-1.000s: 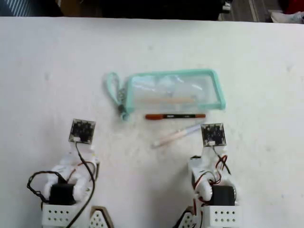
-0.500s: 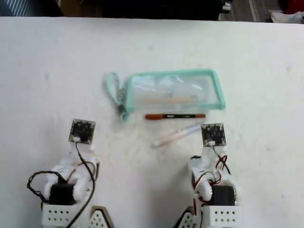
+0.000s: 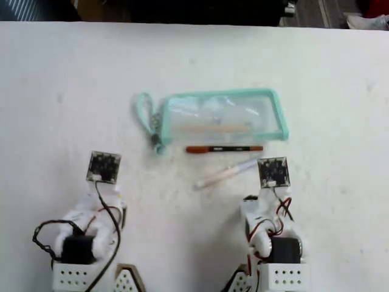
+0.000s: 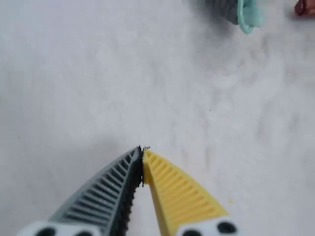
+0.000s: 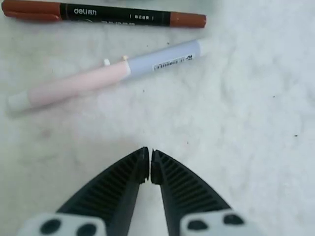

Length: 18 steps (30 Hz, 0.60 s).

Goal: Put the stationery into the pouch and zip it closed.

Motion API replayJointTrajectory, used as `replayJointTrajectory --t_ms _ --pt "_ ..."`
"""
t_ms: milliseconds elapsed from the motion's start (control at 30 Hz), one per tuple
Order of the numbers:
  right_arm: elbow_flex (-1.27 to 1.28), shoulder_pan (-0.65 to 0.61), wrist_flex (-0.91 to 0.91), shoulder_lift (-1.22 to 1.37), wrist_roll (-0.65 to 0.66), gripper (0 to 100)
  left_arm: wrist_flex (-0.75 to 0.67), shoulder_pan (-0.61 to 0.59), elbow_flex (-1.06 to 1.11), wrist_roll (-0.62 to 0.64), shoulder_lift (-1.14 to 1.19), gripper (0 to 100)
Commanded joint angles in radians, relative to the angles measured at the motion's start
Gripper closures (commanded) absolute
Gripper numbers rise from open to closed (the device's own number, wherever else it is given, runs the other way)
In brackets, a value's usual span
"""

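Both arms sit folded low at the near edge of the white surface (image 3: 328,79), side by side, each wrist pointing out toward the pouch (image 3: 222,118).

The left arm (image 3: 79,240) is drawn back on its own side. Its left claw (image 4: 142,151) is closed, the grey and yellow fingers meeting at their tips, with nothing between them. It hangs over bare surface. In its wrist view, the pouch's teal corner and a red marker tip show far ahead.

The right arm (image 3: 273,240) is tucked back the same way. Its right claw (image 5: 149,156) is closed too, the black fingertips all but touching, holding nothing. It points at the surface a little short of the pen (image 5: 103,73).

The pouch lies flat across the middle of the surface, clear-sided with a teal edge, and its strap (image 3: 144,112) loops out on the left arm's side. Something long and pale shows through its side. Whether the zip is open, I cannot tell.

The marker (image 3: 223,148), red-ended with a dark barrel, lies outside the pouch, just beside its near edge and parallel to it. The pen, pink at one end and lilac at the other, lies tilted between the marker and the right arm, its lilac end nearest that arm's wrist.
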Motion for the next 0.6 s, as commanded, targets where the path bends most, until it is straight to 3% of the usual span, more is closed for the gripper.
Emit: replayJointTrajectory --t_ms 0,267,567 --pt "0.009 0.007 -0.024 -0.001 -0.003 98.1 -0.097 0.008 -0.109 0.011 -0.001 98" --pt "0.009 0.012 -0.024 -0.001 -0.003 98.1 -0.207 0.015 -0.157 0.003 -0.001 98" --pt "0.009 0.004 -0.022 -0.001 -0.003 98.1 -0.474 0.016 -0.155 0.006 -0.001 98"
